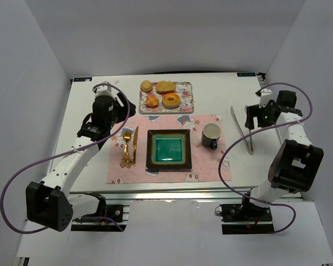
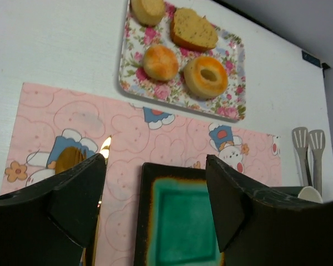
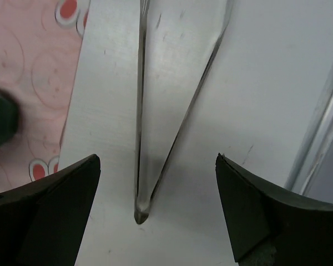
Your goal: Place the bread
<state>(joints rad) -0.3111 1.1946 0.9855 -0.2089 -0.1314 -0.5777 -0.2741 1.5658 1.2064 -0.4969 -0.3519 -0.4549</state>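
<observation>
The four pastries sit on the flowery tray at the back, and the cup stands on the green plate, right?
Not quite. The top view shows the cup standing on the pink mat, beside the green plate on its right, not on it. The plate has nothing on it. The part about the tray is right.

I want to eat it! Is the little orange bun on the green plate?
No, the bread sits on the flowery tray beside the doughnut, not on the green plate.

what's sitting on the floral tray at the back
Four baked pieces lie on the floral tray: the bread, a ring doughnut, a duller tan bun and a brown heart-shaped piece. The tray's pattern beneath them is covered.
</observation>
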